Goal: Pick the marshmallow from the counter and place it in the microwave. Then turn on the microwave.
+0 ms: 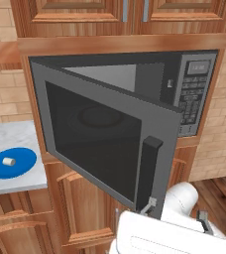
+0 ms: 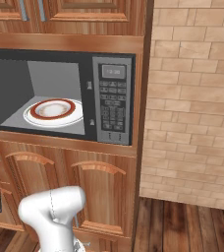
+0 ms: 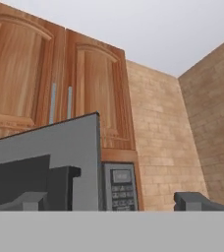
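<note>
— One marshmallow (image 1: 8, 161) lay on the blue plate (image 1: 21, 166), near the front edge of the counter (image 1: 11, 136), left of the microwave (image 1: 197, 94).
— And its door (image 1: 105, 144)?
— Swung wide open; the white red-rimmed plate (image 2: 53, 110) sat on the oven floor, beside the keypad (image 2: 113, 101).
— The gripper (image 3: 114, 202)?
— Low before the door's handle (image 1: 148, 168), fingers (image 3: 192, 201) spread wide apart, pinching nothing.
</note>
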